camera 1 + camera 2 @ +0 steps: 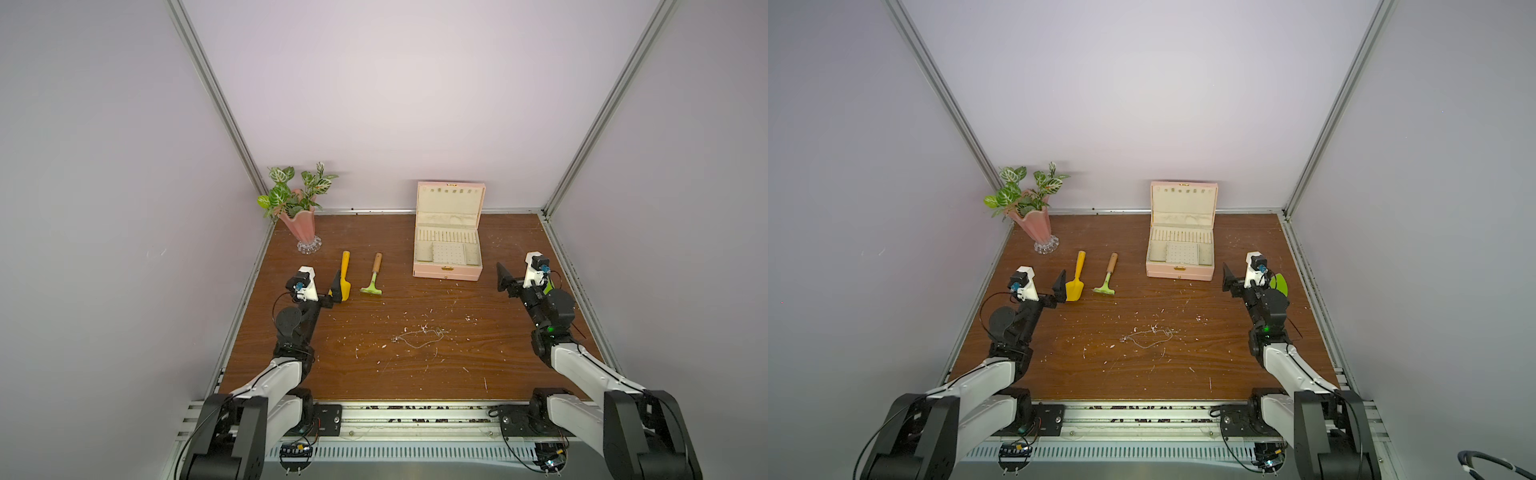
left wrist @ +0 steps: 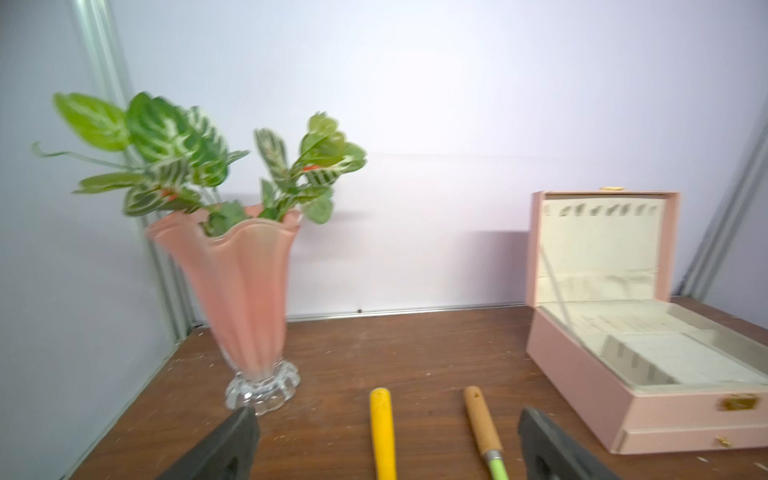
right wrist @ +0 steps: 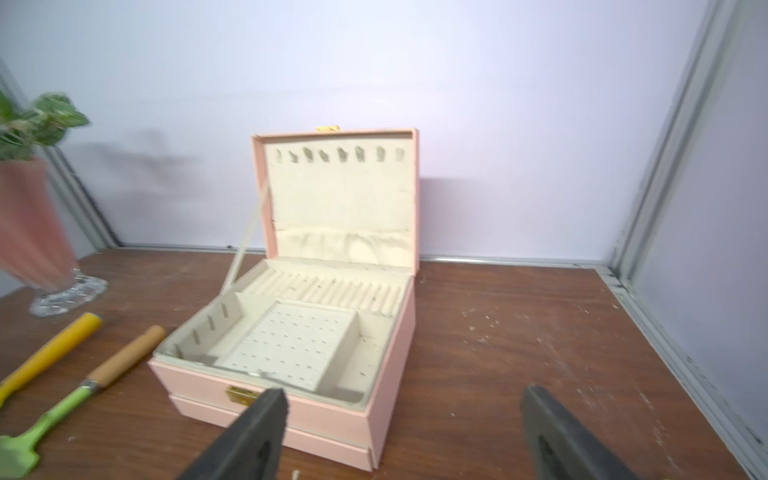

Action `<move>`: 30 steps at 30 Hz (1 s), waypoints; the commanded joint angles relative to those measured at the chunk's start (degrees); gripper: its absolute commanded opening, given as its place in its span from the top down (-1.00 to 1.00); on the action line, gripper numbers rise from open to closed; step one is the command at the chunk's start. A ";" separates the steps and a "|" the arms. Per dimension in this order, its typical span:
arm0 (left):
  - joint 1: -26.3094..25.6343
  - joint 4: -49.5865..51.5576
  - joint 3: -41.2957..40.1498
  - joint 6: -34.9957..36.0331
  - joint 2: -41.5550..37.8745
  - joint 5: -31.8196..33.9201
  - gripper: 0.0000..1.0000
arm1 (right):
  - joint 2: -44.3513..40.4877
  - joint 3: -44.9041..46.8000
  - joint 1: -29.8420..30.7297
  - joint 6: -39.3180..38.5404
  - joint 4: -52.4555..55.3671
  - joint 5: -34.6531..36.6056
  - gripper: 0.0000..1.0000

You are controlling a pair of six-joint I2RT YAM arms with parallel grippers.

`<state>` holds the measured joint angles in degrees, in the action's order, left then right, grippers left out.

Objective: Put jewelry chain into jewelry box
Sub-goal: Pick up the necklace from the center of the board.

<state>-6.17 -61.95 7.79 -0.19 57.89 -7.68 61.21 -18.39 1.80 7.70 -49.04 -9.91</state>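
Note:
The jewelry chain is a thin pale loop lying loose on the brown table, near the middle front, in both top views. The pink jewelry box stands at the back, lid upright, showing its cream lining. My left gripper is open at the left, beside the yellow trowel, far from the chain. My right gripper is open to the right of the box, holding nothing. Neither wrist view shows the chain.
A pink vase with green leaves stands at the back left corner. A yellow trowel and a green rake with a wooden handle lie left of the box. Pale flecks litter the table. Walls enclose three sides.

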 commanded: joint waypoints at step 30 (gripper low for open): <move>-37.51 10.27 -0.51 1.44 5.97 -2.50 -0.98 | 28.88 -32.36 46.89 20.39 71.89 25.03 0.30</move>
<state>-43.20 -49.69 8.23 1.52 64.93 -10.11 90.06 -48.66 48.71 26.06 17.85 13.80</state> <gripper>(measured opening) 0.993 0.353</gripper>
